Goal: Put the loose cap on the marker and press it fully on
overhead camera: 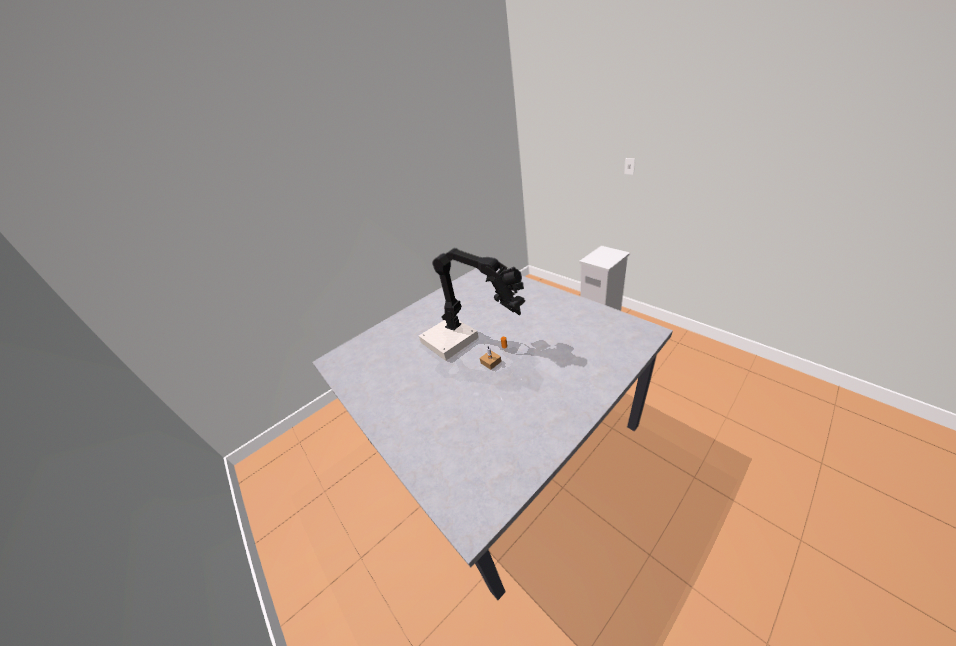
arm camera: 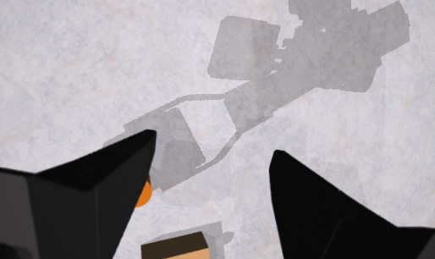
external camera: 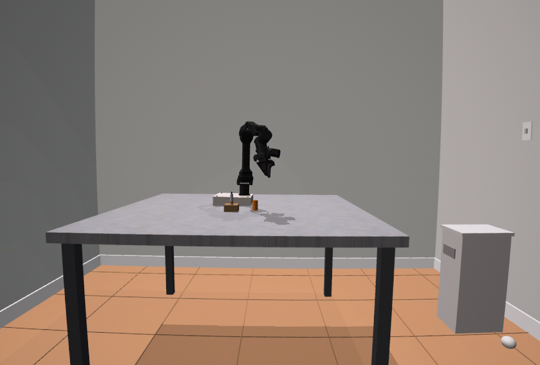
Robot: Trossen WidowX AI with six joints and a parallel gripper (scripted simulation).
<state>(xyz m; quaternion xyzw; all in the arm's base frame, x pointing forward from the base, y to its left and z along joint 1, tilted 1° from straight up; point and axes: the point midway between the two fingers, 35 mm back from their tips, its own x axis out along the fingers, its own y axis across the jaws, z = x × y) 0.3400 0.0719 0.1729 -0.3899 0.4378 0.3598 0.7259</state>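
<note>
The orange cap point(overhead camera: 503, 342) point(external camera: 255, 205) point(arm camera: 145, 194) stands on the table, beside the holder block; in the wrist view the left finger hides most of it. The marker point(overhead camera: 489, 352) point(external camera: 231, 198) stands upright in the brown holder block point(overhead camera: 490, 361) point(external camera: 231, 207) point(arm camera: 195, 255), with no cap on it. The marker is out of the wrist view, where only part of the block shows at the bottom edge. My gripper point(overhead camera: 516, 310) point(external camera: 269, 175) point(arm camera: 214, 150) is open and empty. It points down, well above the table, to the right of the cap in the exterior view.
The arm's white base point(overhead camera: 440, 339) point(external camera: 232, 200) stands on the grey table point(overhead camera: 495, 457) point(external camera: 150, 227), close behind the holder block. The arm's shadow falls on the table beside the cap. A light grey cabinet point(overhead camera: 593, 293) point(external camera: 482, 283) stands on the floor beyond the table.
</note>
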